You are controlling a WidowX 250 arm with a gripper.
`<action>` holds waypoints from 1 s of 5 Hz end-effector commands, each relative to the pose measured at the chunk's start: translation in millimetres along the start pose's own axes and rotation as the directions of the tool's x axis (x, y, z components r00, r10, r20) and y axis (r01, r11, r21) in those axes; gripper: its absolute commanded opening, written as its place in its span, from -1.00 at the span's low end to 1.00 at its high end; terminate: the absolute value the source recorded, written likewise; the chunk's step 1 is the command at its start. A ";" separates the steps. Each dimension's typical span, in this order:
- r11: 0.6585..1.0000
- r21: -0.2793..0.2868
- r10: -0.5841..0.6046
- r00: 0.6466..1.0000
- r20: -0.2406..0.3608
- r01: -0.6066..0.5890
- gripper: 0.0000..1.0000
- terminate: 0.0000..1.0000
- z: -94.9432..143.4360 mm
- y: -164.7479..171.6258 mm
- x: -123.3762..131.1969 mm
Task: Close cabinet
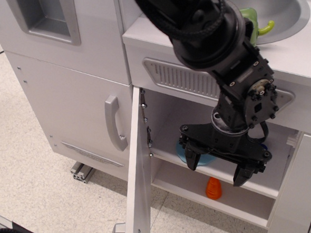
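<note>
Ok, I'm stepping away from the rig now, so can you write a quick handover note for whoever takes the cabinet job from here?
Claw: open, holding nothing, in front of the cabinet opening at shelf level.
Cabinet door: swung wide open, seen edge-on at the left of the opening.
Inside: a blue object on the shelf, an orange cone below.
Done: nothing visible.
Left: get behind the door and push it shut.

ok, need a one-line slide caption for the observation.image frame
Black claw open in front of the white toy-kitchen cabinet, its flat white door swung wide; small orange cone and blue item inside.
</note>
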State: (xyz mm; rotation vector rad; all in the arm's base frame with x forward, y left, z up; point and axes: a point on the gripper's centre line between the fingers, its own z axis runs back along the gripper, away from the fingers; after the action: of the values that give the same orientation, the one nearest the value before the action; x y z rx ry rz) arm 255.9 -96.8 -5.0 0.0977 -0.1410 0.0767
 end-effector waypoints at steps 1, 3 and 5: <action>1.000 0.000 0.000 1.000 0.000 0.000 1.00 -1.00 0.0 0.0 0.0; 0.998 -0.035 0.050 0.999 0.003 -0.050 1.00 -1.00 37.5 54.8 -6.8; 0.991 0.012 0.132 0.991 -0.004 -0.132 1.00 -1.00 19.6 98.0 -8.9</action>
State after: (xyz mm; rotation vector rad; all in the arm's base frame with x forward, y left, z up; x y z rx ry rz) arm 234.0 -2.9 16.8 0.1009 -0.1196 0.2080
